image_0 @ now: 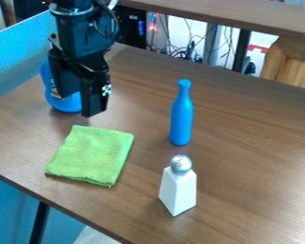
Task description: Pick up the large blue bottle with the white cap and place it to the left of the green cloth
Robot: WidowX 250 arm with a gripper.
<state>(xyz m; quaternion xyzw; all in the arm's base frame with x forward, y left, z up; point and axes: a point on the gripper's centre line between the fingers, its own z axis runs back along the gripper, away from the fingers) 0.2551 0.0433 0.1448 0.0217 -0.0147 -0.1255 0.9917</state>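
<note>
Nearest us, low and right of centre, there's a white, tapered bottle (178,191) with a silver ball top (181,164), standing upright on the brown wooden desk (244,157). Left of it, a folded green cloth (91,155) lies flat at lower left of centre. A bit farther back, just right of centre, a slim blue bottle (181,119) stands upright, well apart from the cloth. And here's the black gripper (78,106), hanging at upper left beyond the cloth, jaws standing apart. Right by it, partly hidden behind it, is a rounded blue object (67,104); whether they touch, I can't tell. Far back, tangled cables (174,51) show beneath a brown ledge (244,16) along the top.
</note>
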